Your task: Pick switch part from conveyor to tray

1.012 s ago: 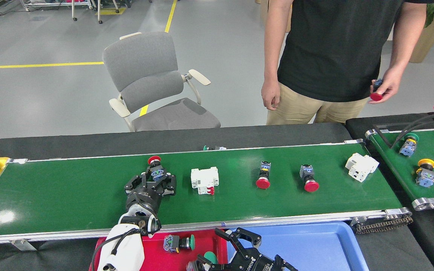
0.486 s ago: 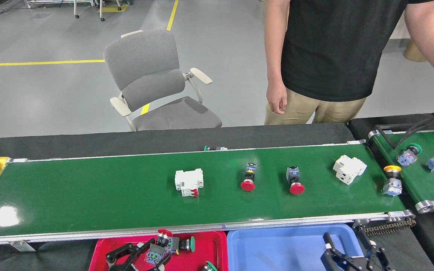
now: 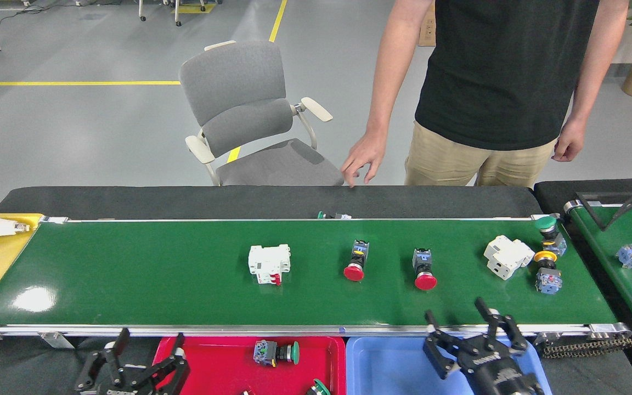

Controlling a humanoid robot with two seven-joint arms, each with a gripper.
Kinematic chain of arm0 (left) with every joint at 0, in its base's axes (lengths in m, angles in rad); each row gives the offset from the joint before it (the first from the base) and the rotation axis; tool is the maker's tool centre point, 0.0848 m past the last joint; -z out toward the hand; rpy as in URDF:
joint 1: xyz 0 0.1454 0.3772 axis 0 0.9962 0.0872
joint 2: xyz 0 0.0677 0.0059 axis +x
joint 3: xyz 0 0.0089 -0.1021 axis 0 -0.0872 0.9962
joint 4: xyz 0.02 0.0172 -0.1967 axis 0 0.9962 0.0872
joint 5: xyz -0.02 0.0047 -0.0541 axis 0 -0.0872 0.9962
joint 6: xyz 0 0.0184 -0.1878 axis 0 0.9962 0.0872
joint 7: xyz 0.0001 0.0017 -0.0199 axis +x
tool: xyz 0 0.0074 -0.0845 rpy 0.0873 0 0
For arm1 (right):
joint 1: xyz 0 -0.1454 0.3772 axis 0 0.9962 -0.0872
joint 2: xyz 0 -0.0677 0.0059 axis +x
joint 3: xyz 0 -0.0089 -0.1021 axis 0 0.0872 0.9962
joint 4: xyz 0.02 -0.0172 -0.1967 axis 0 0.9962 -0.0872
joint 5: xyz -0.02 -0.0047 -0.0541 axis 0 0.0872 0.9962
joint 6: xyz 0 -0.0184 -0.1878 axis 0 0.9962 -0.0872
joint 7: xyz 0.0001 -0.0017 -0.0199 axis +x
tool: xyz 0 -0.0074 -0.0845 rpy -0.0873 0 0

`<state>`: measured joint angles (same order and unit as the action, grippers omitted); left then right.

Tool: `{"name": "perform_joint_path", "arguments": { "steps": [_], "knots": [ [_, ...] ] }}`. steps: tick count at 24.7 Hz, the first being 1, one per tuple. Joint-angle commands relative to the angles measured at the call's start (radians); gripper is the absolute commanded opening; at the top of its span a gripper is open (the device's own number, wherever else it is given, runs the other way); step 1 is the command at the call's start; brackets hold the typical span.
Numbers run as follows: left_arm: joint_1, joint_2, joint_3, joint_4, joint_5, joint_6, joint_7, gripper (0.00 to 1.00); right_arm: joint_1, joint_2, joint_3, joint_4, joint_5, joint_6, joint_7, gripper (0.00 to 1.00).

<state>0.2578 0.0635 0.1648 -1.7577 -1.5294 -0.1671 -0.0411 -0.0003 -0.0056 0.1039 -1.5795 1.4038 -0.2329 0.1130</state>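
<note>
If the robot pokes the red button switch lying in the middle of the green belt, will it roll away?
Probably a little. The switch lies on its side, and its round red cap could let it roll in a curve. Its boxy back end would likely stop it soon. It looks like hard plastic, so it should stay stiff, and the glossy belt may let it slide.

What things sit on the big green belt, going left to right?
White circuit breaker → red mushroom button → second red mushroom button → white breaker block. The green and yellow buttons at the right end overlap in order, so left out.
</note>
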Motion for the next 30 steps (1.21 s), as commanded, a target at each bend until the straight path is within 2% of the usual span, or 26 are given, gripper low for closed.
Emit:
{"name": "perform_joint_path", "arguments": {
  "steps": [1,4,7,10,16,19,20,21,23,26,27,30],
  "knots": [
    [-0.003,0.009,0.001,-0.009,0.005,-0.008,0.009,0.99,-0.052,0.019,0.034,0.042,0.001,0.009,0.039,0.98],
    [-0.025,0.006,-0.019,-0.008,0.003,-0.057,0.001,0.99,-0.142,0.033,0.085,0.136,0.003,0.076,0.039,0.98],
    [-0.112,0.002,-0.097,0.003,-0.003,-0.066,-0.017,0.99,-0.234,0.032,0.135,0.245,0.003,0.145,0.037,0.98],
    [-0.196,-0.001,-0.146,0.067,-0.003,-0.066,-0.077,0.99,-0.285,0.035,0.146,0.320,0.001,0.168,0.036,0.98],
    [-0.301,-0.011,-0.149,0.221,-0.005,-0.066,-0.082,0.99,-0.351,0.041,0.146,0.386,-0.003,0.176,0.034,0.98],
    [-0.348,-0.014,-0.163,0.267,-0.003,-0.060,-0.083,0.99,-0.414,0.076,0.148,0.458,-0.002,0.178,0.034,0.98],
    [-0.364,-0.014,-0.166,0.282,-0.003,-0.060,-0.083,0.99,-0.437,0.088,0.151,0.490,0.001,0.178,0.034,0.95],
    [-0.379,-0.014,-0.168,0.297,-0.005,-0.060,-0.082,0.99,-0.463,0.095,0.166,0.526,0.003,0.178,0.034,0.83],
    [-0.399,-0.014,-0.168,0.331,-0.005,-0.060,-0.083,0.99,-0.517,0.093,0.227,0.599,0.004,0.178,0.034,0.47],
    [-0.423,-0.014,-0.168,0.371,-0.005,-0.058,-0.082,0.99,-0.547,0.098,0.261,0.653,0.001,0.176,0.034,0.13],
    [-0.436,-0.014,-0.168,0.385,-0.005,-0.057,-0.082,0.99,-0.547,0.098,0.261,0.653,0.000,0.175,0.033,0.07],
    [-0.459,-0.011,-0.163,0.423,-0.006,-0.045,-0.082,0.99,-0.547,0.098,0.264,0.648,-0.002,0.173,0.033,0.02]
  ]
}}
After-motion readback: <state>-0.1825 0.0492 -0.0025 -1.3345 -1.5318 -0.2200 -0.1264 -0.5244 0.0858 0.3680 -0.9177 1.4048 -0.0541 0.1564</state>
